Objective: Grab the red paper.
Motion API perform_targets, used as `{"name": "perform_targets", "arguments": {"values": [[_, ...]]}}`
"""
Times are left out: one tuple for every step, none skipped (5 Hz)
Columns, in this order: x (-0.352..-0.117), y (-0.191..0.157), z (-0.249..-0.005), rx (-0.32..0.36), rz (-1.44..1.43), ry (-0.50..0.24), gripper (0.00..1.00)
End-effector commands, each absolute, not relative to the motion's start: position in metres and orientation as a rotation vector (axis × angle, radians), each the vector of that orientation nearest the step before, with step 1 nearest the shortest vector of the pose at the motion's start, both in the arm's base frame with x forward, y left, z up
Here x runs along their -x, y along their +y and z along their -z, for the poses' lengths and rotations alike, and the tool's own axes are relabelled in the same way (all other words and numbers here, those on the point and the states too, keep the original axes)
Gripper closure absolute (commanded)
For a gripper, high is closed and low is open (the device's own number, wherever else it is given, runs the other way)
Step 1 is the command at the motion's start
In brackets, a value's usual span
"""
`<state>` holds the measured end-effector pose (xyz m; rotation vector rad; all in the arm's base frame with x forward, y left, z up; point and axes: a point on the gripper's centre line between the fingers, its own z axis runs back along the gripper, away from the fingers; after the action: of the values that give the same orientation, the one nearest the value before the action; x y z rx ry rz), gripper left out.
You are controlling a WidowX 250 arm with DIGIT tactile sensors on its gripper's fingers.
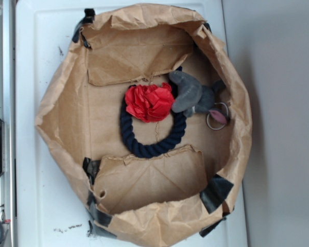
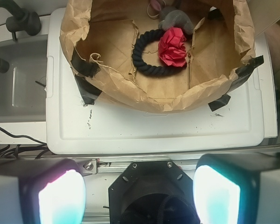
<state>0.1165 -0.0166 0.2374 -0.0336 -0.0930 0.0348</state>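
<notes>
Red paper point(image 1: 150, 102) point(image 2: 173, 46) sits inside the brown paper bag point(image 1: 67, 113) point(image 2: 144, 95), on the bag floor, crumpled into a roundish ball with flower-like folds; no clear long axis, folds face up toward the exterior camera. It rests on the upper rim of the navy rope ring point(image 1: 144, 144) point(image 2: 144, 58), overlapping the ring's rope and partly covering its opening. Just beside it, touching or nearly touching, lies a grey plush toy point(image 1: 190, 93) point(image 2: 175, 18), on the side away from the robot in the wrist view. Past the plush is a small pink disc in a metal ring point(image 1: 218, 116), near the bag wall. Bag walls stand up around everything, rim crumpled, black tape patches point(image 1: 215, 191) point(image 2: 86, 67) at the corners; flaps of brown paper fold inward over the floor on two sides. Top of the red paper is uncovered from above. Bag sits on a white tabletop point(image 1: 26, 154) point(image 2: 154, 128). Tool point(image 2: 140, 193) is well apart from the bag, in the wrist view's foreground, with its two pads point(image 2: 60, 198) spread wide apart; nothing between them, touching nothing.
</notes>
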Motion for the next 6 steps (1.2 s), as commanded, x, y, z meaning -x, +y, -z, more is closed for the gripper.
{"name": "perform_targets", "arguments": {"values": [[-0.116,-0.017,-0.237,0.034,-0.035,-0.093,0.00],[-0.116,-0.017,-0.237,0.034,-0.035,-0.093,0.00],[-0.167,-0.004,-0.207,0.011,0.010,0.011,0.00],[-0.217,-0.003,-0.189,-0.006,0.129,0.046,0.00],[-0.261,-0.008,-0.178,0.023,0.312,0.084,0.00],[-0.261,-0.008,-0.178,0.023,0.312,0.084,0.00]]}}
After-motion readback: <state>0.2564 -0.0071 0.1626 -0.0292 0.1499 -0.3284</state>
